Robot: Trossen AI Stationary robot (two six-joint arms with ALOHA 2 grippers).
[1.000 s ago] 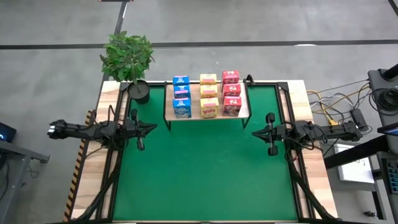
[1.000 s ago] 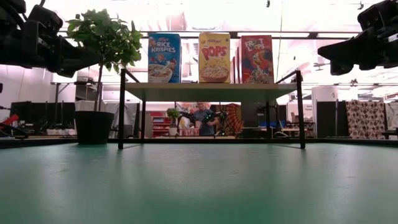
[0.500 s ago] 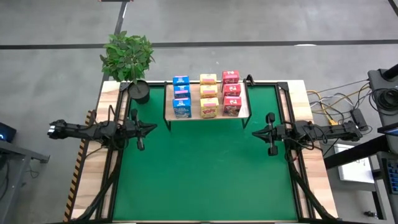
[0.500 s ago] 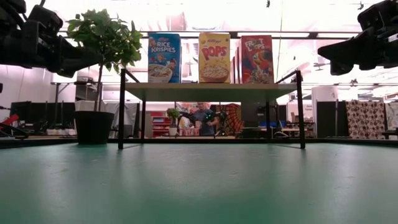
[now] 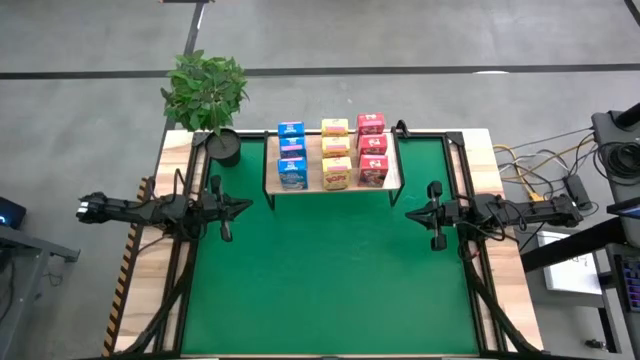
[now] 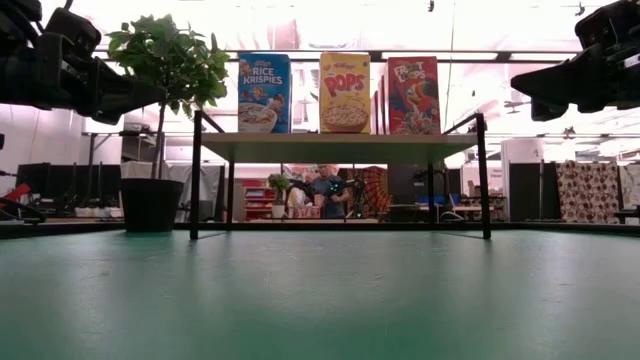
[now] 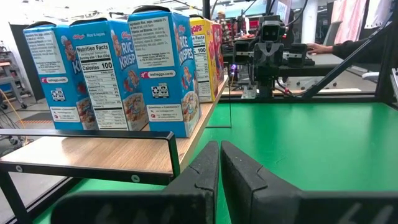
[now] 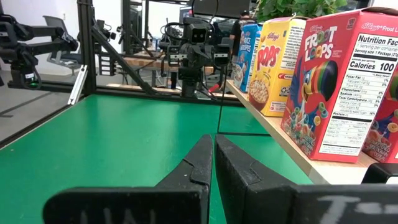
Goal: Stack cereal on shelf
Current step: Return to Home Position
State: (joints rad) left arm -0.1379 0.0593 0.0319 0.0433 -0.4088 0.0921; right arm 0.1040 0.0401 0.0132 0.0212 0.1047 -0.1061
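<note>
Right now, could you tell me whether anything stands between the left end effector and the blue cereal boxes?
The shelf's black metal end frame does. Only bare green table surface and that frame lie between the shut left end effector and the three blue cardboard cereal boxes on the light-wood shelf. The right end effector waits opposite.

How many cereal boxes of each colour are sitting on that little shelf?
Blue boxes: 3
Yellow boxes: 3
Red boxes: 3
Total: 9, all on the shelf
</note>
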